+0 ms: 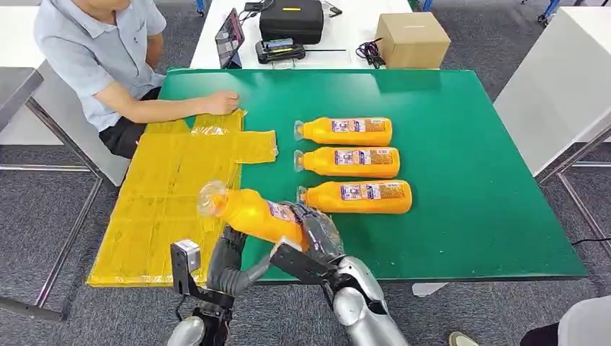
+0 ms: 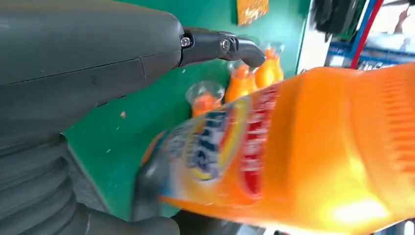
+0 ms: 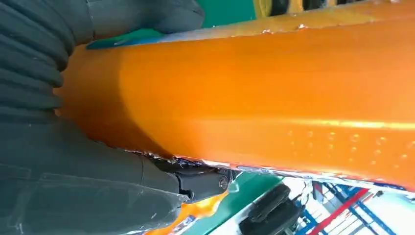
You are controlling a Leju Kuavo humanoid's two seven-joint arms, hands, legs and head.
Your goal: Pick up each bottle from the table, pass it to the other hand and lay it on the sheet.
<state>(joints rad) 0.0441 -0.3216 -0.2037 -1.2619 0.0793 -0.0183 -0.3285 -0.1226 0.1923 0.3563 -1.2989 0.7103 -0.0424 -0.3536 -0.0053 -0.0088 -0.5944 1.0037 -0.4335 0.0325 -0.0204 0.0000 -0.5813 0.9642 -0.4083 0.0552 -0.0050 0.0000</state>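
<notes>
Right hand was clamped around the base end of an orange bottle, held above the desk's near edge, cap toward the yellow sheet. Left hand sat under the bottle, fingers apart; contact could not be told. Judged step: handover. Next: left hand closes, right lets go. Three bottles lay waiting on the desk

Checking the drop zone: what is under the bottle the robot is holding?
Under the held bottle: the yellow sheet's edge, green table and the left hand. The right hand covers its base.
</notes>
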